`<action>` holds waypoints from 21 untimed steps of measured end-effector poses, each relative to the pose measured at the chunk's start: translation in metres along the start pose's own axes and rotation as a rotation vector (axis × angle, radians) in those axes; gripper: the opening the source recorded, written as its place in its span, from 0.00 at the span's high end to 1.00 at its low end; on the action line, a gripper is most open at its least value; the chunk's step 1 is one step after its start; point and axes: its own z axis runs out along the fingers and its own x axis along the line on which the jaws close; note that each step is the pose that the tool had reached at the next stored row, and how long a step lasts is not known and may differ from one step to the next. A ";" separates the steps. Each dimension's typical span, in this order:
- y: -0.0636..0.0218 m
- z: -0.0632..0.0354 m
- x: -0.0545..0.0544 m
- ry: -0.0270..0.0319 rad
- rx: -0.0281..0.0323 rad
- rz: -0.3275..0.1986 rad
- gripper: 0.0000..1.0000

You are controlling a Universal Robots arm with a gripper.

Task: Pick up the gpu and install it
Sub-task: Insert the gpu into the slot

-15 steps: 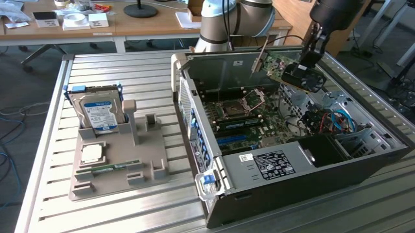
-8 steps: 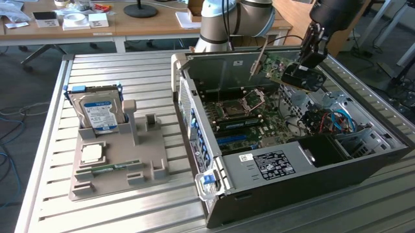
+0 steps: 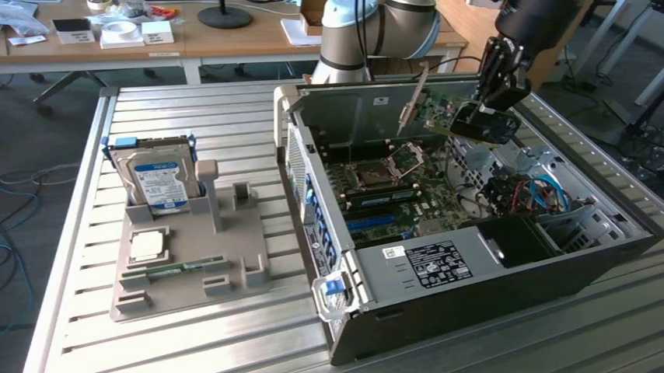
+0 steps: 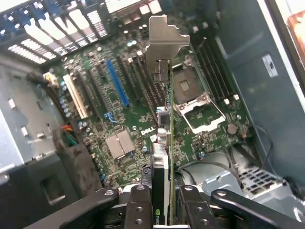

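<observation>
The gripper (image 3: 472,120) hangs over the far part of the open computer case (image 3: 498,311). Its fingers (image 4: 139,206) are clenched on the gpu (image 4: 162,162), which they hold by one end, on edge, in the air above the motherboard (image 3: 389,198). In the wrist view the card's pale bracket (image 4: 164,43) points away from the gripper, over the row of slots beside the empty CPU socket (image 4: 198,102). The blue slot (image 4: 116,83) lies a little to the side. Near the card are the far wall of the case and the coloured cables (image 3: 534,194). On the exterior view's left, well apart, a grey holder (image 3: 233,268) keeps a hard drive (image 3: 158,180), a square chip (image 3: 148,246) and a RAM stick (image 3: 179,270).
</observation>
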 end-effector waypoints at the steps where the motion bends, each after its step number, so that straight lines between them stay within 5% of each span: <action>1: 0.0000 0.0001 0.000 0.0012 -0.0004 -0.019 0.73; 21: -0.0001 0.0017 0.000 0.0243 -0.0085 -0.377 0.73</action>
